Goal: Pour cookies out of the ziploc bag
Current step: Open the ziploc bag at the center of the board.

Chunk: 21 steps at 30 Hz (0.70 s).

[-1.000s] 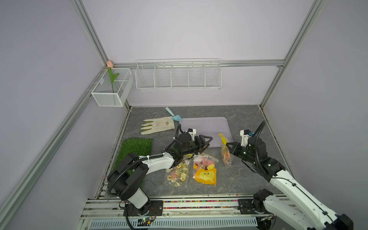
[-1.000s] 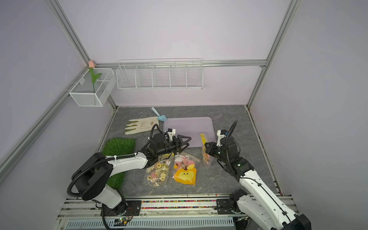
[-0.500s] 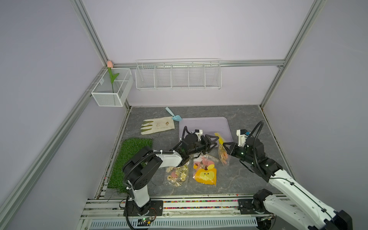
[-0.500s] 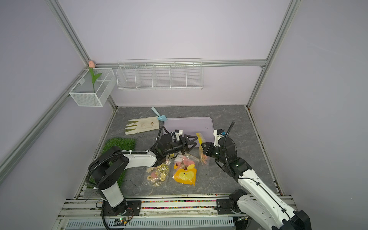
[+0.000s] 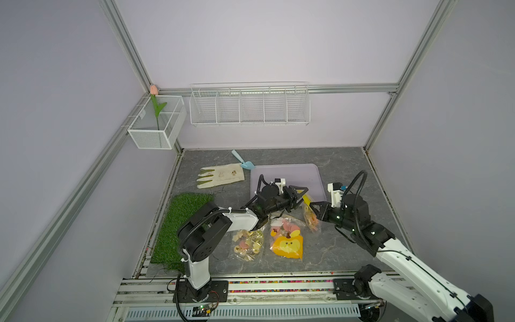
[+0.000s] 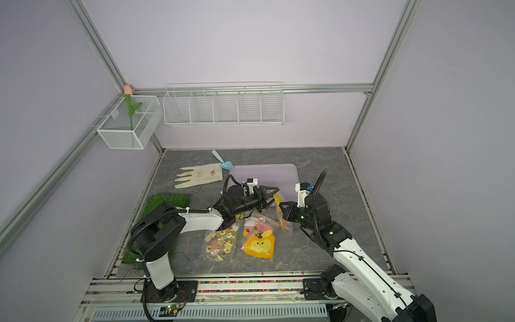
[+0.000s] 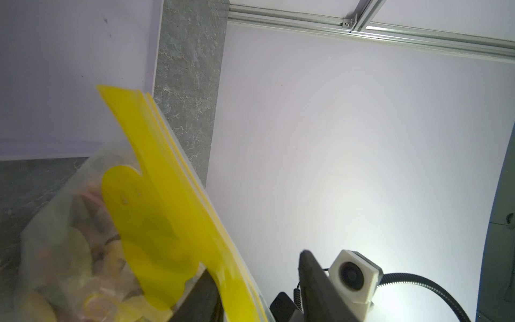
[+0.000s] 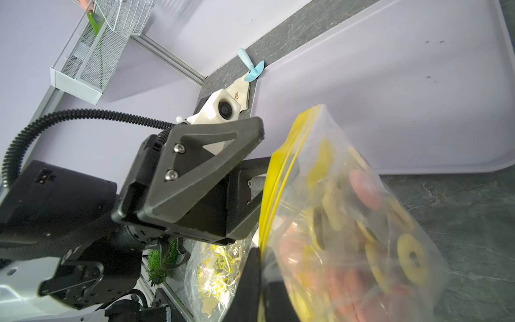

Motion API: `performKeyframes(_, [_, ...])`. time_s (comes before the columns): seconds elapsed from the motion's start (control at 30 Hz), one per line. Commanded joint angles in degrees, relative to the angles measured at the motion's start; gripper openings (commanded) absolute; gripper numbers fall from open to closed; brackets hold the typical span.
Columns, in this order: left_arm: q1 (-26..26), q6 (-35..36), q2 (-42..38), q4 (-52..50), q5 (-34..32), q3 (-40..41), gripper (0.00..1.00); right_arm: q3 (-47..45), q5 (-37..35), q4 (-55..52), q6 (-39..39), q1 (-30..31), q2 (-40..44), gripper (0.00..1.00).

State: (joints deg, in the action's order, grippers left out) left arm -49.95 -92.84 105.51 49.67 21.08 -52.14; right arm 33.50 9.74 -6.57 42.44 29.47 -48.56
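My right gripper is shut on the side edge of a clear ziploc bag with a yellow zip strip, and holds it up above the table beside the tray. Pink, cream and dark cookies fill the bag. In both top views the bag hangs between the two arms. My left gripper is open around the yellow zip strip. One finger touches the strip; the other finger stands well apart. Both top views show the left gripper at the bag's top and the right gripper just below it.
Two more bags lie on the table: one with cookies, one with a yellow-orange cartoon-face piece. A lavender tray sits behind the grippers. A glove, a blue scoop and a grass mat lie to the left.
My left gripper has moved right to the top of the held bag, and its jaws have narrowed around the zip strip. The right gripper has shifted slightly toward it with the bag.
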Motion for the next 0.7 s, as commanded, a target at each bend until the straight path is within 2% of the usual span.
performKeyframes(0.0, [-0.5, -1.4, 0.9, 1.4, 0.6, -1.4, 0.42, -0.6, 0.8, 0.8, -2.4, 0.4, 1.9, 0.07])
performKeyframes(0.17, [-0.6, -0.9, 1.3, 0.7, 0.6, -1.6, 0.29, -0.5, 0.8, -0.1, -3.6, 0.5, 3.1, 0.12])
performKeyframes(0.33, [-0.6, 0.0, 1.4, -0.4, 1.5, -2.5, 0.04, 0.3, 0.0, -2.6, -4.4, 0.4, 3.7, 0.18])
performKeyframes(0.37, [-0.6, 0.2, 1.4, -0.9, 1.9, -2.7, 0.00, 0.3, -0.4, -3.2, -4.4, 0.5, 3.9, 0.23])
performKeyframes(0.47, [-0.6, 1.1, 0.9, -2.5, 2.6, -3.2, 0.00, 0.8, -1.8, -6.2, -4.9, 0.5, 5.5, 0.36])
performKeyframes(0.6, [-0.6, 4.8, -1.2, -8.0, 3.8, -3.9, 0.00, 3.1, -6.2, -13.9, -7.4, 0.4, 8.9, 0.79])
performKeyframes(0.67, [-0.6, 8.5, -2.9, -13.7, 4.4, -4.9, 0.00, 4.6, -8.9, -17.5, -8.6, 0.3, 10.2, 0.95])
